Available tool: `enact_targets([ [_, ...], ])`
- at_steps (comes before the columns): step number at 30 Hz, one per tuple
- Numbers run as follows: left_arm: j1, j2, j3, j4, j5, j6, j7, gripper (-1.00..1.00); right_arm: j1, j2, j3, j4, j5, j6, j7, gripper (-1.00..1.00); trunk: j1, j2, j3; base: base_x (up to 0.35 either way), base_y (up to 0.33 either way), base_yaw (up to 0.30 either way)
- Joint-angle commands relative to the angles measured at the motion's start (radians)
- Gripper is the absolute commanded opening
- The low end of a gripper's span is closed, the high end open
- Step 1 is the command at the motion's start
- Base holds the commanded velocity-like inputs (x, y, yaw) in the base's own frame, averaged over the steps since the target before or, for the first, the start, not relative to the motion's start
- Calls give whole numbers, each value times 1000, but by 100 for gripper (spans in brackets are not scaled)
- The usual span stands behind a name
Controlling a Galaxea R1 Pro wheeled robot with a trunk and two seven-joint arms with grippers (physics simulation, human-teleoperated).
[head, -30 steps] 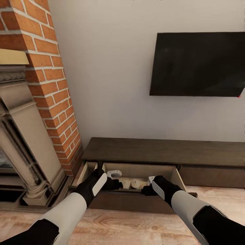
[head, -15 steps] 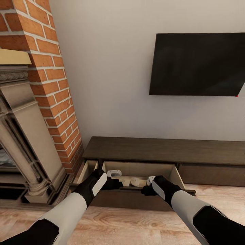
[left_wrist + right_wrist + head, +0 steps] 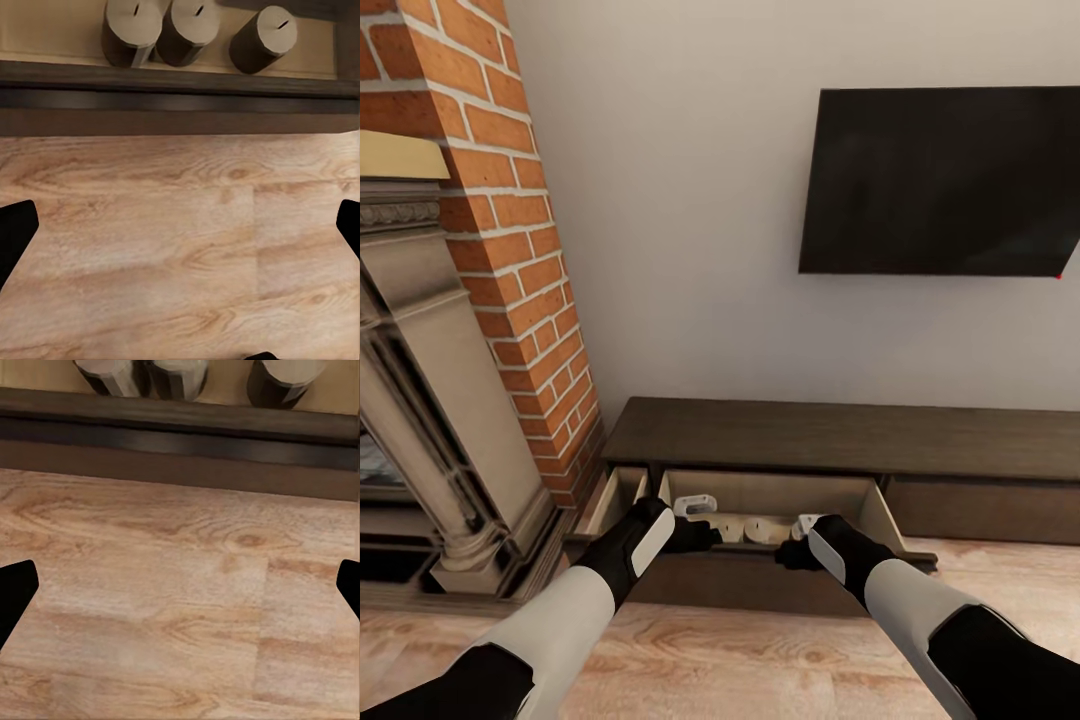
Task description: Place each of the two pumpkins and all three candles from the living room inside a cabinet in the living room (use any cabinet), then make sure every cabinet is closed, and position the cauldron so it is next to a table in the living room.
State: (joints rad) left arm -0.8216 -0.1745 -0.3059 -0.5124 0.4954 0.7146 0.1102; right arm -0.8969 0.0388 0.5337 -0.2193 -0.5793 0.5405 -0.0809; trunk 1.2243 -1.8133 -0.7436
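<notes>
Three short grey-tan cylindrical candles (image 3: 191, 30) stand upright in a row inside the pulled-out drawer (image 3: 760, 580) of the long, low, dark brown wooden cabinet (image 3: 840, 440), just behind the drawer's front panel. Long axes vertical, wicks up; the row runs along the drawer front.

Left gripper (image 3: 180, 225) and right gripper (image 3: 180, 585): fingers spread wide, holding nothing, hanging over the light wood plank floor (image 3: 180, 247) just in front of the drawer front. In the head view both wrists sit at the front panel.

Risks, as judged:
- Uneven push from the two arms could skew the drawer and jam it.
- A sharp shove could topple the candles; they stand close together.
- Narrow compartment (image 3: 610, 500) beside the brick column (image 3: 520, 260) also stands open; easily overlooked.
</notes>
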Motion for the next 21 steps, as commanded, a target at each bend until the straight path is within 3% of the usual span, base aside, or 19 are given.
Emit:
enact_targets([
  [1, -1, 0, -2, 0, 11, 1, 10, 100, -1, 0, 7, -2, -11, -2, -8, 100, 4, -8, -4, 0, 0, 0],
  [6, -1, 0, -3, 32, 9, -17, 10, 100, 1, 0, 7, 0, -10, -57, -8, 100, 23, -43, -20, 0, 0, 0],
  [10, -1, 0, -4, 93, 9, -101, 9, 100, 2, 0, 7, 25, -9, -108, -8, 100, 38, -71, -32, 0, 0, 0],
  [16, -1, 0, -3, 216, 7, -290, 4, 100, 3, -2, 8, 43, -10, -133, -6, 100, 61, -113, -51, 0, 0, 0],
  [21, -1, 0, -2, 233, 6, -352, -3, 100, 4, -3, 10, 44, -9, -148, -5, 100, 80, -148, -67, 0, 0, 0],
])
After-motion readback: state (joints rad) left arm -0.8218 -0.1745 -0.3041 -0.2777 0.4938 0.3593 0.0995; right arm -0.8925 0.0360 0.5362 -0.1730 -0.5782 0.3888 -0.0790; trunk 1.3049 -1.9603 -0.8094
